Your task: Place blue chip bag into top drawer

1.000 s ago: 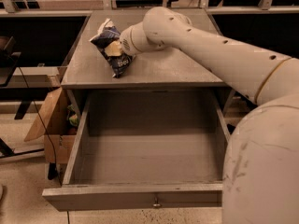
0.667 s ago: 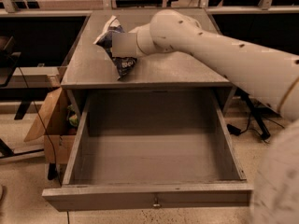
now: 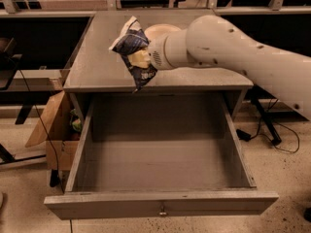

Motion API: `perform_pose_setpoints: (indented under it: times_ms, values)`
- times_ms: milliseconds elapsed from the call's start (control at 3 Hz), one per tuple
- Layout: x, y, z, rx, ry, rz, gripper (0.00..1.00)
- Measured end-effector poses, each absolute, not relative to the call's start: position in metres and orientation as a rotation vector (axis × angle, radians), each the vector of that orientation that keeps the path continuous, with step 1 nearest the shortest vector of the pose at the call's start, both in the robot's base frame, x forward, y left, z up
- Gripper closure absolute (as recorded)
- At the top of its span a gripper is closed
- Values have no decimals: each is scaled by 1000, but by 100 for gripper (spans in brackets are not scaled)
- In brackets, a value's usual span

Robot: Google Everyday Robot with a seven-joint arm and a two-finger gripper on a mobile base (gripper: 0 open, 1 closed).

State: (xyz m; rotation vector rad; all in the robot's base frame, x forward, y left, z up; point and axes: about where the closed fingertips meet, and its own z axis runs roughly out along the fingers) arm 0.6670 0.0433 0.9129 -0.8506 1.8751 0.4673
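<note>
Leaves the brown cardboard box (image 3: 52, 136) alone at the left, on the floor beside the cabinet. Holds the blue chip bag (image 3: 130, 42) lifted off the cabinet top (image 3: 95, 64), near its front edge, lower tip dangling past that edge. Pinches the gripper (image 3: 139, 58) tight across the bag's crinkled middle, fingers closed on the foil so nothing slips in the carry. Hides part of the cream bowl (image 3: 163, 29) behind the wrist. Finds the top drawer (image 3: 160, 204) pulled wide out below, ready to receive. Reaches in from the right with the arm (image 3: 233, 47); probably needs a short move nearward and down before release.
</note>
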Motion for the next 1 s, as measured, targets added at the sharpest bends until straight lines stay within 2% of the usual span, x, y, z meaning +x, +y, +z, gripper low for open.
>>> perform_pose_setpoints:
  times_ms: [667, 1000]
  values:
    - [592, 20, 897, -1008, 1940, 454, 100]
    - [564, 18, 856, -1166, 2064, 366, 100]
